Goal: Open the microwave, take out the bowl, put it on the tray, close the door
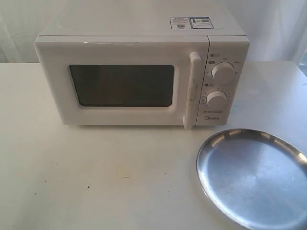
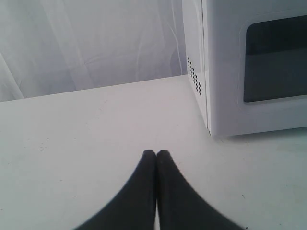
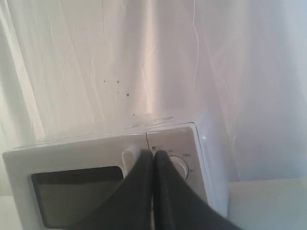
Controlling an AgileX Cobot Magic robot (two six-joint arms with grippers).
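White tabletop (image 1: 96,182) before pale draped sheeting (image 3: 96,57). Far left: left gripper (image 2: 156,153) low over the table beside the microwave (image 2: 223,57), near its vented side, fingers pressed together, holding nothing. Centre: door (image 1: 120,52) shut flush, dark window hiding the bowl, presumably inside. Vertical bar handle (image 1: 193,88) at door's right edge, likely first target. Two round knobs (image 1: 223,73) beyond. Shiny silver tray (image 1: 254,182) unloaded at front right, close for a short carry. Right gripper (image 3: 153,153) high, facing the handle, fingers closed, empty.
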